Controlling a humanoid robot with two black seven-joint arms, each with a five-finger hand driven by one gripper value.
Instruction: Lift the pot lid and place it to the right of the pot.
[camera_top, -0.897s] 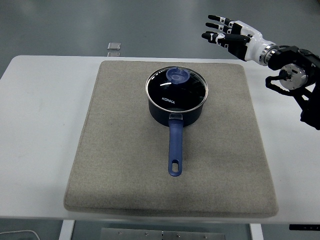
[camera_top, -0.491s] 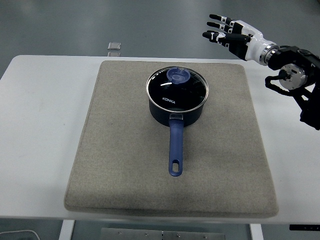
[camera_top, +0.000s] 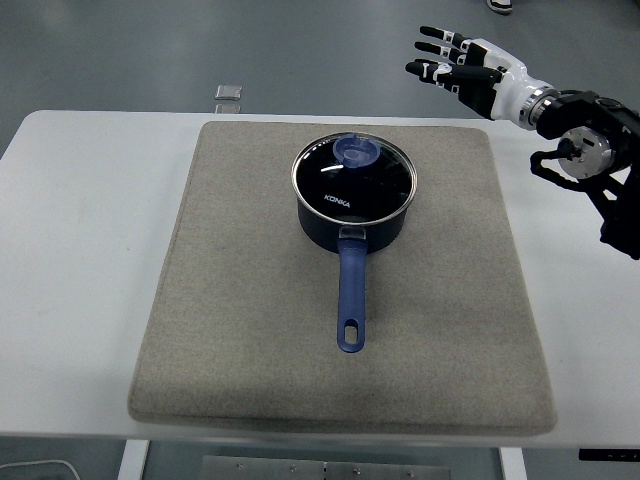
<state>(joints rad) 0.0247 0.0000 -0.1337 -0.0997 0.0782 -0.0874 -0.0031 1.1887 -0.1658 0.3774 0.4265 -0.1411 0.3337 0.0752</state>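
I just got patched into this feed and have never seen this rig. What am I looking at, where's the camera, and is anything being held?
This is one picture from a camera high on the robot, looking forward and down over a white table. The robot is a humanoid with black arms ending in five-fingered hands. Only the right hand shows, raised at the upper right beyond the table's far edge, fingers spread, holding nothing. The left arm is out of view. On the table lies a grey mat. On it stands a dark blue pot, its handle pointing toward the camera. The glass lid with its blue knob sits on the pot.
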